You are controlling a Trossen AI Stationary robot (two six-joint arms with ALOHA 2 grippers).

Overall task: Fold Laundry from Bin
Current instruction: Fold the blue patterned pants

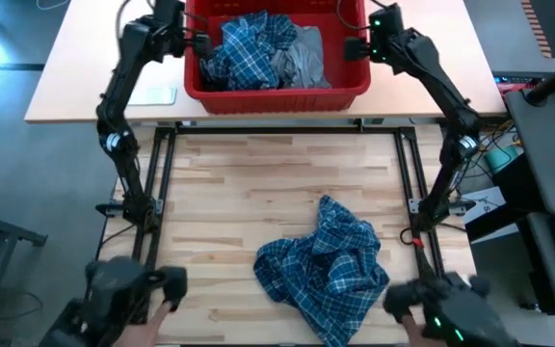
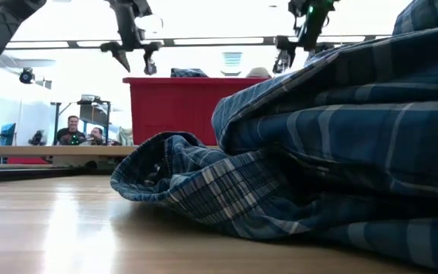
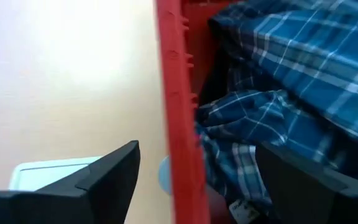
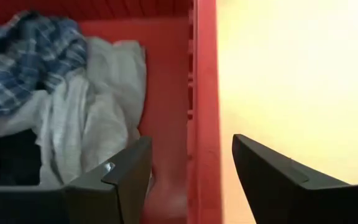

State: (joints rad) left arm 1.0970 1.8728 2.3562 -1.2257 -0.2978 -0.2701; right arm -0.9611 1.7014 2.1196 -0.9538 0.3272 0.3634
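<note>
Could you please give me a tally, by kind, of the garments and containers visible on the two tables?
Blue plaid shirts: 2, one crumpled on the wooden table, one in the bin
Light grey garments: 1, in the bin
Red bins: 1
Total: 4
A dark garment may lie deeper in the bin, but I cannot tell for certain.

The bin (image 1: 276, 94) is smooth red plastic — slightly glossy. The plaid shirt (image 1: 324, 265) is soft, crumpled cloth on a desk (image 1: 229, 193) of pale, satiny wood.
</note>
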